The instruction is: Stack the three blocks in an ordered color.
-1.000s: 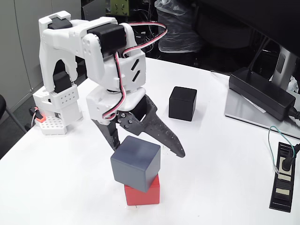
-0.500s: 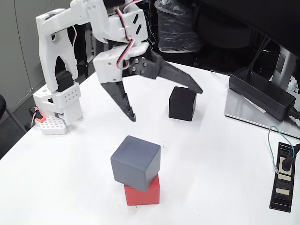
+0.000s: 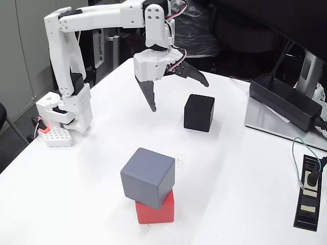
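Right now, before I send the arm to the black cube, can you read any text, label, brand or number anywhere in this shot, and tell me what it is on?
No readable text in the fixed view.
Black cube, grey cube, red cube: plain faces, no markings.
Black switch box at the right edge: pale labels, too small and blurred to read.
White arm: no visible lettering.

On the tabletop (image 3: 245,173) there are three cubes: one grey cube (image 3: 148,177), one red cube (image 3: 156,210) and one black cube (image 3: 199,112). One white perforated brick (image 3: 55,136) with one orange tab is there too. One robot arm (image 3: 102,23) carries one claw (image 3: 179,94) with two fingers. One black power brick (image 3: 286,102) and one black power strip (image 3: 306,196) make up the rest
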Controlling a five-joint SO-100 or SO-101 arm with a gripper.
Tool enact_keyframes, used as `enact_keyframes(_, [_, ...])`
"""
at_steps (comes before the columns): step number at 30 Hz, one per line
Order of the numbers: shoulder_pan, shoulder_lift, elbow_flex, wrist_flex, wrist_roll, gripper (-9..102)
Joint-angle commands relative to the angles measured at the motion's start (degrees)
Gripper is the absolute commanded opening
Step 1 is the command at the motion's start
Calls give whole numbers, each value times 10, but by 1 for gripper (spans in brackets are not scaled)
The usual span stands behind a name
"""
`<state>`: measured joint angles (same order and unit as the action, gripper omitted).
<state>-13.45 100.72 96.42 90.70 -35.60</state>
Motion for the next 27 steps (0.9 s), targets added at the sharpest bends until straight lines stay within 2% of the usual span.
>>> enact_keyframes(1, [-51,22,11,-3,86,53])
enact_keyframes(7, [-146,16,22,-69,274,53])
enact_keyframes(15, [-180,15,76,-152,479,53])
enact_keyframes(19, [-184,14,102,-195,527,53])
enact_keyframes(27, [-182,-11,135,-285,539,53])
